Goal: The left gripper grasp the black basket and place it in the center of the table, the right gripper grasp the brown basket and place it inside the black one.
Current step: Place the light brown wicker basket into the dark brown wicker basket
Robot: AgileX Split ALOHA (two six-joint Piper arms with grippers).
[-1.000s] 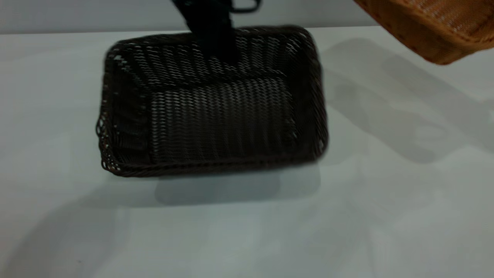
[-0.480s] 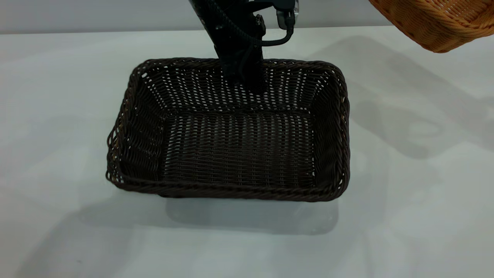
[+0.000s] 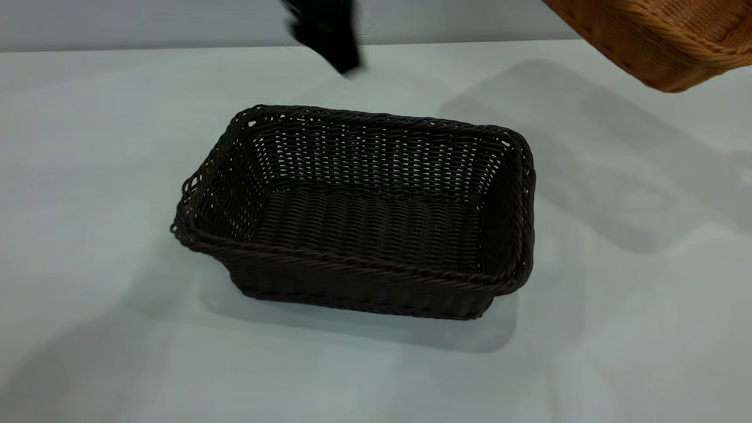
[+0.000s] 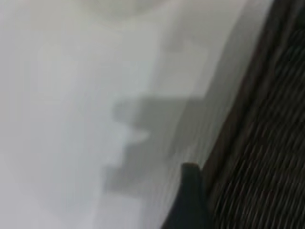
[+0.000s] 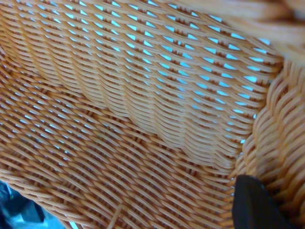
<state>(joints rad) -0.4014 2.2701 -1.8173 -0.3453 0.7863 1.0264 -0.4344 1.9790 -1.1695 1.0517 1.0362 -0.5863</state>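
Observation:
The black basket (image 3: 364,217) stands by itself, rim up, on the middle of the table (image 3: 88,147). My left gripper (image 3: 329,35) is a blurred black shape above and behind the basket's far rim, clear of it and empty. In the left wrist view one finger (image 4: 190,200) hangs over the table beside the basket's outer wall (image 4: 267,143). The brown basket (image 3: 664,35) hangs in the air at the top right. My right gripper (image 5: 276,186) is shut on its braided rim, with one finger (image 5: 255,202) inside the basket (image 5: 119,119).
The pale table stretches on all sides of the black basket. The brown basket's shadow (image 3: 587,153) lies on the table to the right of the black basket. A grey wall (image 3: 147,23) runs behind the table's far edge.
My left gripper has let go of the black basket's far rim and pulled up and back. The basket has settled flat on the table. The brown basket has stayed at the top right.

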